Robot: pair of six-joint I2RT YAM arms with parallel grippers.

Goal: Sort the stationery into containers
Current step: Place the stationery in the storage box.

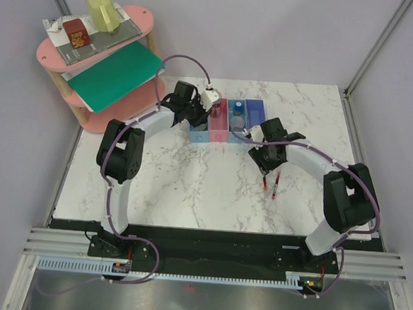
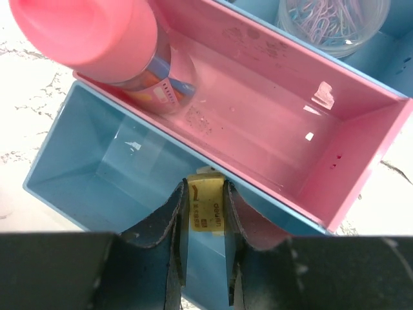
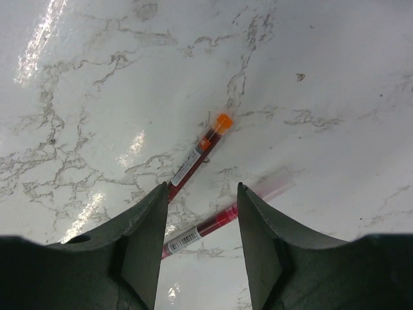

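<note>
The tan block (image 2: 206, 216) is clamped between the fingers of the left end effector (image 2: 205, 194), with its printed face turned toward the wrist camera. It is held over the inside of the light blue bin (image 2: 77, 148) at the left end of the row of bins (image 1: 226, 121). The bin floor below it appears bare. The pink bin (image 2: 271, 123) lies just beyond, with the pink-capped tube (image 2: 90, 32) standing at its left end. For a drop into the blue bin, the block is judged to be within the bin walls.

Two red pens lie on the table (image 1: 190, 189), just below the right end effector (image 3: 202, 190) and well apart from the left arm. The right arm is therefore the nearer one.

- The orange-tipped pen (image 3: 197, 152) runs diagonally from the tip of the left finger (image 3: 145, 226) up and away to the right.
- The second pen (image 3: 206, 226) crosses under the gap between the fingers at a flatter angle. Its far end is blurred.

The jaws of the right end effector stand apart, and nothing is gripped. Neither pen lies square across the gap, so a wrist turn is judged necessary before a clean pinch.
</note>
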